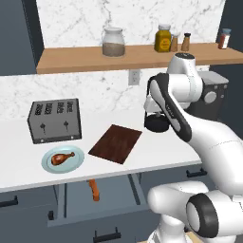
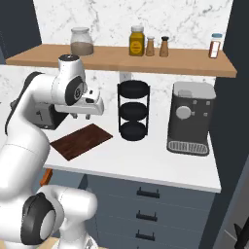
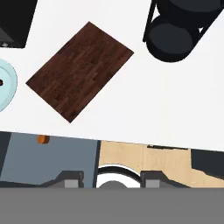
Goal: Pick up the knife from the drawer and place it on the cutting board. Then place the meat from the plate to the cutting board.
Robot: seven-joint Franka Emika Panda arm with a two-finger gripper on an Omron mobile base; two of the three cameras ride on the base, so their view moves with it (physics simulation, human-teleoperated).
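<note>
Looking from the base, I see the drawer [image 1: 71, 199] pulled open with the knife [image 1: 94, 190] lying inside. Behind it, on the counter, the meat [image 1: 62, 158] rests on the plate [image 1: 62, 160], just beside the bare cutting board [image 1: 115, 143]. The gripper [image 3: 112, 181] hangs above with fingers apart, holding nothing.
</note>
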